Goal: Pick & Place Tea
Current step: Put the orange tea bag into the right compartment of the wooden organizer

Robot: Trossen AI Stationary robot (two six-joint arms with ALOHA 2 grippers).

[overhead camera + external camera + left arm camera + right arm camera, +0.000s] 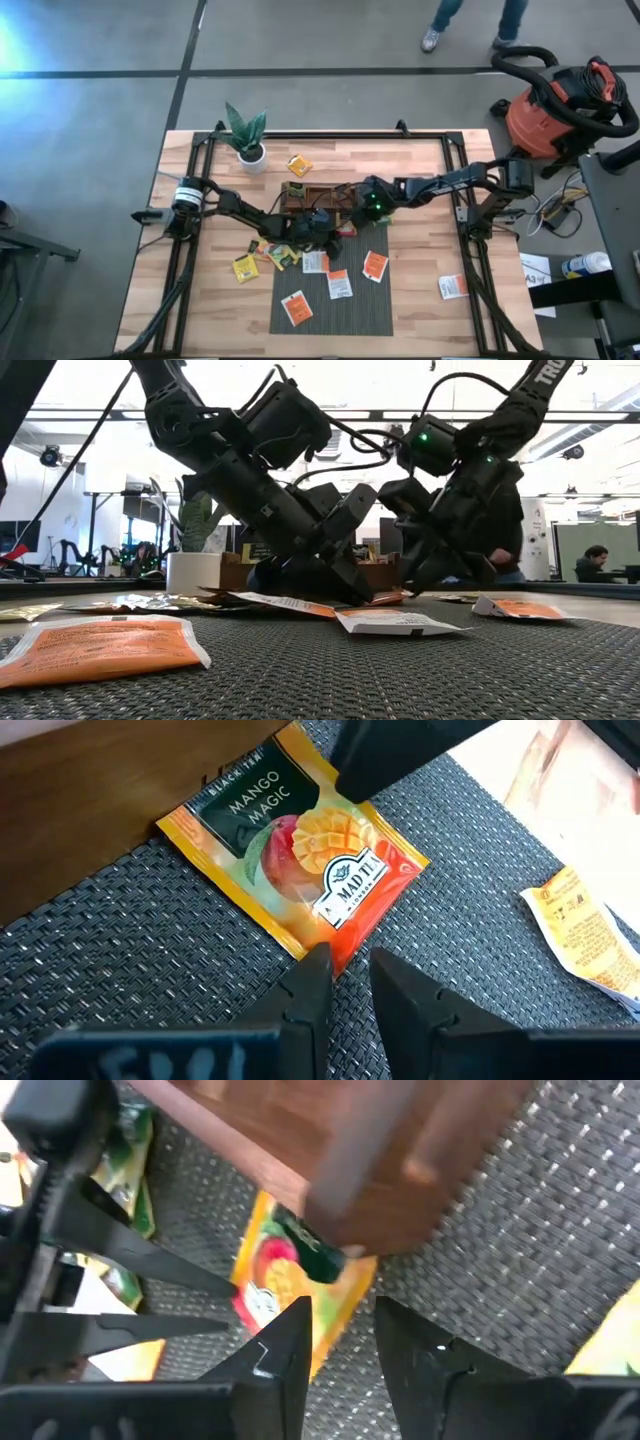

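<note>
Both tools, left (345, 982) and right (340, 1335), stand slightly spread over a mango sachet (300, 850) on the grey mat (385, 300) atop the wooden counter (420, 180); concrete floor (100, 100) surrounds.

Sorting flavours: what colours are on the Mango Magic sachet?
Orange-yellow with a dark green label panel and a mango picture: the Mango Magic sachet, clearest in the left wrist view.

- A small green potted plant in a white pot (247, 137) stands near the far edge of the light wooden table (420, 165).
- A dark grey woven mat (358, 305) lies on it.
- A red shop vacuum (553, 112) sits on the floor beside the table.
</note>
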